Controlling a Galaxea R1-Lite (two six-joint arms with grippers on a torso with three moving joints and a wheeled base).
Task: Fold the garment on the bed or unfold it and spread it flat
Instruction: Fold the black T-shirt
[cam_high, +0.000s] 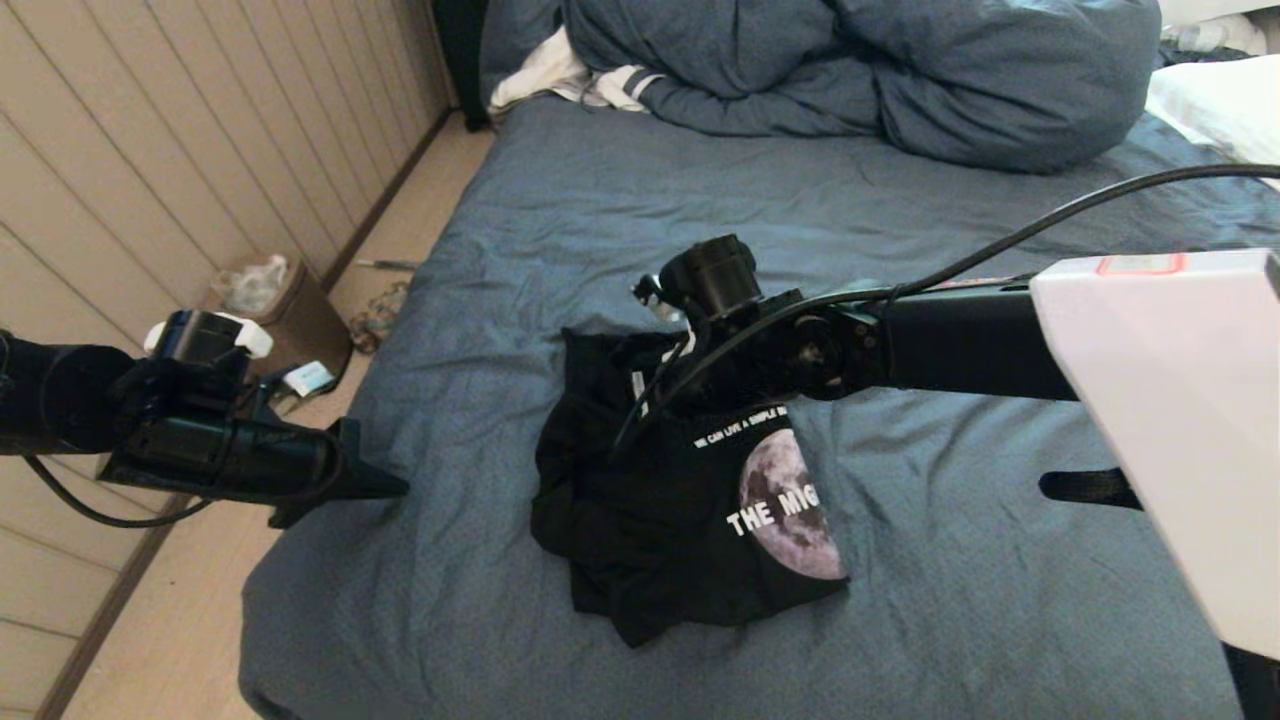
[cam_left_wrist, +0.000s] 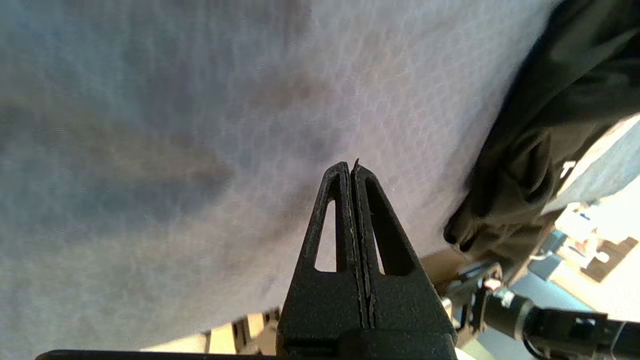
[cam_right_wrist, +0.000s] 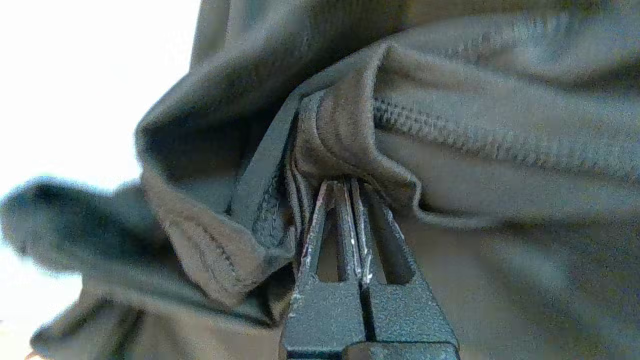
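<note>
1. A large bed (cam_high: 620, 200) covered in a wrinkled slate-blue sheet fills most of the head view.
2. A black short-sleeved T-shirt (cam_high: 640, 500) lies crumpled in a heap near the middle of the bed, toward its near edge. A grey-pink moon print with white lettering shows on the side of the heap nearer the robot's right.
3. The right gripper (cam_right_wrist: 350, 186) reaches in over the far part of the heap. In its wrist view the two black fingers are pressed together, with a stitched fold of the black fabric pinched at their tips.
4. The left gripper (cam_high: 395, 487) hangs over the left part of the bed, apart from the shirt. Its black fingers are clenched tip to tip with nothing between them, and bare sheet lies beneath them.
5. A bunched blue duvet (cam_high: 870, 70) is piled at the far end of the bed, well apart from the shirt.
6. A white cloth with dark stripes (cam_high: 590, 82) lies just beside the duvet's left end.
7. A pale panelled wall (cam_high: 150, 150) runs along the left of the bed.
</note>
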